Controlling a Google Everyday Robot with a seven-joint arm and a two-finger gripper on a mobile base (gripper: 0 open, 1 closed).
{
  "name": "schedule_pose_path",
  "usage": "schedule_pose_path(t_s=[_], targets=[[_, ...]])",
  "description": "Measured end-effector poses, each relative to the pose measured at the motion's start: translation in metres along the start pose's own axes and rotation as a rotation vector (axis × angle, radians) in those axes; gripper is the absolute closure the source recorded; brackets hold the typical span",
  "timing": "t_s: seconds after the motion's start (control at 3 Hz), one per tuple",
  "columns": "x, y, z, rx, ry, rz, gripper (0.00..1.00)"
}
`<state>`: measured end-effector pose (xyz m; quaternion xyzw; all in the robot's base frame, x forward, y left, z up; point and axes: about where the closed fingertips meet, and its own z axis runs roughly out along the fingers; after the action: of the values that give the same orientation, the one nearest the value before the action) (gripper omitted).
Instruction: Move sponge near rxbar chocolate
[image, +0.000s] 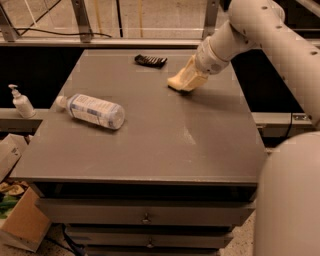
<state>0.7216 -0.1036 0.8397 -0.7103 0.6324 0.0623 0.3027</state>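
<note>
The pale yellow sponge (183, 80) is held in my gripper (192, 76) at the far right part of the grey table (150, 130), its lower edge at or just above the surface. The gripper is shut on the sponge and comes in from the upper right on the white arm. The rxbar chocolate (150, 61), a small dark flat bar, lies near the table's far edge, a short way up and to the left of the sponge.
A clear plastic bottle with a white label (92, 110) lies on its side at the table's left. A white pump bottle (20, 102) stands on a ledge left of the table. Cardboard boxes (20, 220) sit on the floor at lower left. Drawers are below the tabletop.
</note>
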Motion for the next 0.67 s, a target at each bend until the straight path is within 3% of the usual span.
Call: schedule_pose_path(t_s=[0.33,0.67], targets=[[0.0013,-0.0088,0.0277,-0.065,-0.010,-0.041,1.00],[-0.0004,-0.0100,0.0248,-0.065,-0.010,-0.041,1.00]])
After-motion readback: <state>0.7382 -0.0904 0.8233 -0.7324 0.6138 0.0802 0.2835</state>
